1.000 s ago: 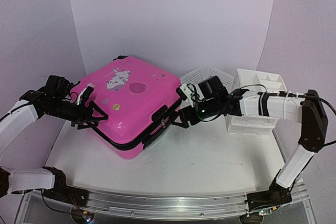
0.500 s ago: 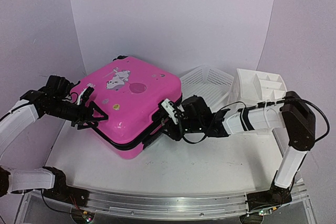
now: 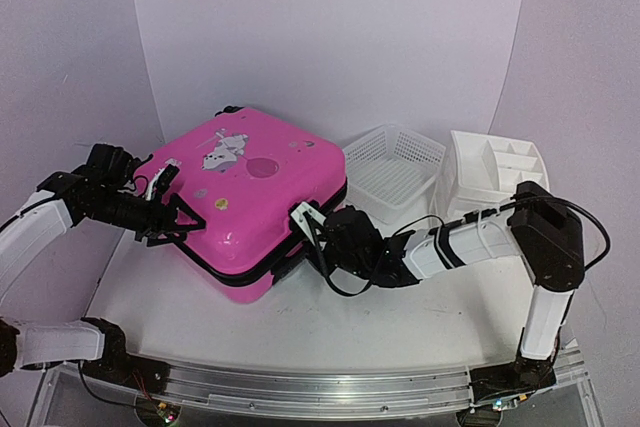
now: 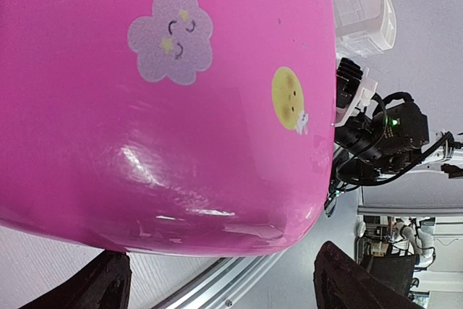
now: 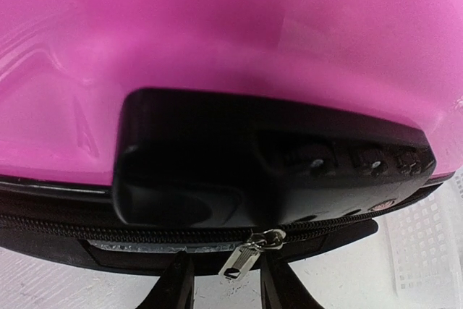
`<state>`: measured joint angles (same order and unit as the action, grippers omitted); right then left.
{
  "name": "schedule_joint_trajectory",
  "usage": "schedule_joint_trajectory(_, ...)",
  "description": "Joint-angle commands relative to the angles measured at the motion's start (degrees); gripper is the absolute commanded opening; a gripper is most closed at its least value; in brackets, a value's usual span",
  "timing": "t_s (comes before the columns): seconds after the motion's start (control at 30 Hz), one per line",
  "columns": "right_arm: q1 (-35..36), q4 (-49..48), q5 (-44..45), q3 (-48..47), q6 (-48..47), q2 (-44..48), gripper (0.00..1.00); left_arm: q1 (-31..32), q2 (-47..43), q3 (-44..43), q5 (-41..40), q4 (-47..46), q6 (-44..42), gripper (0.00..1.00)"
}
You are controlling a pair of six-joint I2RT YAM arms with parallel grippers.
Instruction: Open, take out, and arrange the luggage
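Note:
The hot-pink luggage [image 3: 250, 187] lies flat and zipped shut on the table, lid up. My left gripper [image 3: 170, 209] is open wide against its left edge. In the left wrist view the pink shell [image 4: 181, 106] fills the frame above the spread gripper [image 4: 231, 284]. My right gripper [image 3: 305, 225] is low at the black combination lock [image 3: 300, 219] on the front right side. The right wrist view shows that lock [image 5: 275, 164], the zipper beneath it, and the metal zipper pull [image 5: 242, 260] hanging between the fingers of the right gripper [image 5: 228, 287], which stand narrowed with a gap, not pinching.
A white mesh basket [image 3: 395, 162] and a white drawer organizer [image 3: 495, 172] stand to the right of the luggage, behind my right arm. The table's metal front rail [image 3: 300, 382] runs along the near edge. Purple walls enclose the back and sides.
My right arm has swung left from beside the basket along the luggage's front side to the lock, and its jaws have narrowed around the zipper pull. The left arm and luggage have not moved.

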<state>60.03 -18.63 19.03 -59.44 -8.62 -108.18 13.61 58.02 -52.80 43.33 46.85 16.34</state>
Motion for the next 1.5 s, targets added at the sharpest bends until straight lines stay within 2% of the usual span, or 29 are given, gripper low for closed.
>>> schedule_joint_trajectory(0.0, 0.6, -5.7, 6.4, -2.49, -0.94, -1.51, 0.33, 0.17, -1.42, -2.97, 0.79, -4.93, -1.99, 0.88)
schedule_joint_trajectory(0.13, 0.7, -7.42, 7.59, -3.72, -1.43, -3.13, 0.33, 0.13, -1.68, -3.21, 0.88, -4.77, -1.77, 0.88)
schedule_joint_trajectory(0.27, 0.76, -9.12, 10.06, -4.84, -1.66, -4.46, 0.28, 0.18, -2.01, -3.36, 0.9, -4.75, -1.51, 0.88)
schedule_joint_trajectory(0.53, 0.72, -10.46, 11.36, -4.76, -0.3, -4.63, 0.02, 0.17, -2.47, -4.27, 0.25, -4.26, -1.65, 0.88)
schedule_joint_trajectory(0.7, 0.71, -10.54, 8.93, -3.42, -0.39, -3.34, 0.0, 0.19, -2.67, -4.86, -0.53, -3.71, -1.99, 0.87)
schedule_joint_trajectory(0.87, 0.0, -8.85, -0.09, -0.07, 1.41, 0.67, 0.0, 0.18, -4.01, -6.4, -2.21, -2.75, -1.57, 0.88)
schedule_joint_trajectory(1.0, -2.57, -5.05, -16.8, 0.7, 7.34, 3.28, 0.0, 0.1, -5.09, -9.03, -6.08, -2.51, -0.34, 0.88)
schedule_joint_trajectory(1.13, -2.95, -2.82, -28.1, 0.07, 12.59, 3.65, 0.0, 0.08, -5.07, -11.42, -11.95, -2.38, 0.36, 0.89)
schedule_joint_trajectory(1.33, -2.84, -2.59, -38.5, -0.62, 17.69, 3.03, 0.0, 0.1, -3.2, -12.34, -12.68, -2.37, 1.47, 0.89)
schedule_joint_trajectory(1.47, -2.51, -7.57, -40.4, -0.33, 22.84, 0.34, 0.0, 0.03, -1.61, -12.79, -14.25, -2.44, 1.96, 0.9)
